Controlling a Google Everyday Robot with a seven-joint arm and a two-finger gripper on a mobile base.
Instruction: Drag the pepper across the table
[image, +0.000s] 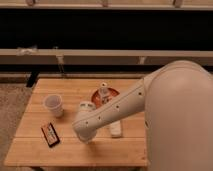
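Observation:
The light-wood table (35, 152) fills the lower left. My white arm reaches in from the right, and its rounded wrist (84, 126) hangs low over the table's front middle. The gripper (90, 138) sits under that wrist, just above the wood, and is mostly hidden by it. The pepper is not in view; I see no slim dark-red thing on the bare wood, and the arm covers the spot below it.
A white cup (53, 104) stands at the left. A flat red-and-black packet (50, 134) lies at the front left. A red plate (111, 93) holds a white bottle (103, 90). A pale oblong packet (115, 129) lies beside the arm.

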